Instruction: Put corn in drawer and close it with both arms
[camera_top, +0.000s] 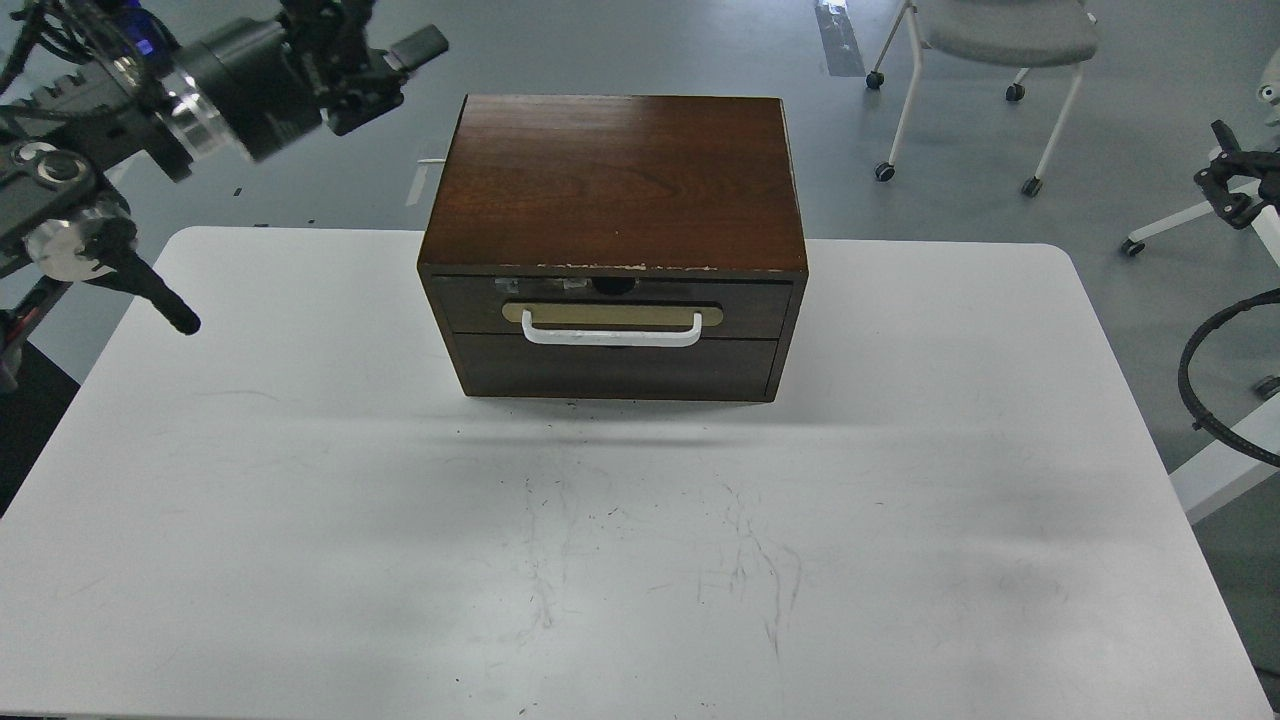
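Note:
The dark brown drawer (610, 306) with its white bar handle (610, 334) sits pushed in flush at the front of the wooden box (615, 175) on the white table (300, 520). The corn is hidden. My left gripper (385, 78) is raised above and to the left of the box's back left corner, apart from it. Its fingers are spread and hold nothing. At the right edge, a small dark pincer part, my right gripper (1232, 182), hangs off the table, and its fingers cannot be told apart.
A plain handleless dark panel (615, 368) lies below the drawer. A grey chair on casters (985, 60) stands on the floor behind the table. A black cable loop (1195, 370) hangs by the table's right edge.

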